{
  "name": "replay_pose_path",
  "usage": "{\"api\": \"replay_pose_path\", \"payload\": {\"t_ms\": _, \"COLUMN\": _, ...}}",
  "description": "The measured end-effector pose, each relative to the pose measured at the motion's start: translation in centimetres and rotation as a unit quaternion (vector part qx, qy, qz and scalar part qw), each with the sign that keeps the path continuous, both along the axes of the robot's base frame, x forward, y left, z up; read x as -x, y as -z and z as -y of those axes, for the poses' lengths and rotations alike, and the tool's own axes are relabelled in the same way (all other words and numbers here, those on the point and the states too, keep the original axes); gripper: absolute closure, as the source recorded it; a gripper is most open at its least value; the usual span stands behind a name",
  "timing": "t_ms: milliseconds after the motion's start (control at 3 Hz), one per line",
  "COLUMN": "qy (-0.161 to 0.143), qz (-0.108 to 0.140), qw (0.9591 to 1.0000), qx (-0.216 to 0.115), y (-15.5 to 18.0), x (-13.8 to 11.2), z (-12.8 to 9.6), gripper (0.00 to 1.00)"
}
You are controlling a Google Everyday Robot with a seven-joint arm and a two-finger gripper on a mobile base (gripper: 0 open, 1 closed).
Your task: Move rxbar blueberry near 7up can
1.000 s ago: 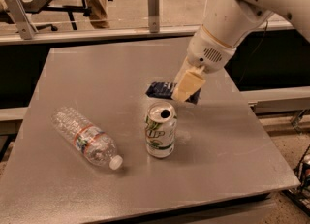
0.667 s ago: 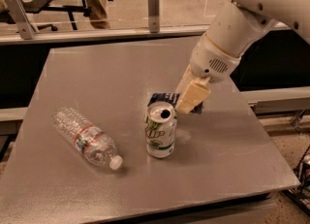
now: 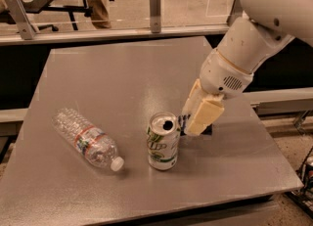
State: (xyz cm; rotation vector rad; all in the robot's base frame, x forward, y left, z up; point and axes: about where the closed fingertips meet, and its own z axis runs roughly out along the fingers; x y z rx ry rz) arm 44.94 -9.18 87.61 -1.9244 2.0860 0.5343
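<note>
A plastic bottle [image 3: 87, 141] lies on its side on the tabletop [image 3: 117, 73], left of the upright 7up can [image 3: 163, 142]. Just right of the can — almost touching — the rxbar blueberry [image 3: 183, 122] sits low, being released by the end effector [image 3: 194, 128].

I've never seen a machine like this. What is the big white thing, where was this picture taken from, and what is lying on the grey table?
The big white thing is a robot arm reaching in from the upper right. There are several pictures, taken by a camera looking down on the grey table from the front; I cannot tell where it is mounted. At the arm's end is the gripper, the robot's hand, down at the table just right of the 7up can. Its two cream fingers are letting go of the rxbar blueberry, a dark blue snack bar mostly hidden behind them. The can stands upright with its drinking hole open. A clear water bottle lies on its side further left, apart from the can.
</note>
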Motion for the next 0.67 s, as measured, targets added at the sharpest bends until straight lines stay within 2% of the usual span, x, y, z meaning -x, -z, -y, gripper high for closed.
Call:
{"api": "replay_pose_path", "payload": {"t_ms": 333, "qy": 0.0, "qz": 0.004, "qw": 1.0, "qx": -0.001, "y": -0.07, "x": -0.04, "z": -0.14, "gripper": 0.01}}
{"api": "replay_pose_path", "payload": {"t_ms": 667, "qy": 0.0, "qz": 0.005, "qw": 1.0, "qx": -0.001, "y": -0.08, "x": -0.05, "z": -0.18, "gripper": 0.0}}
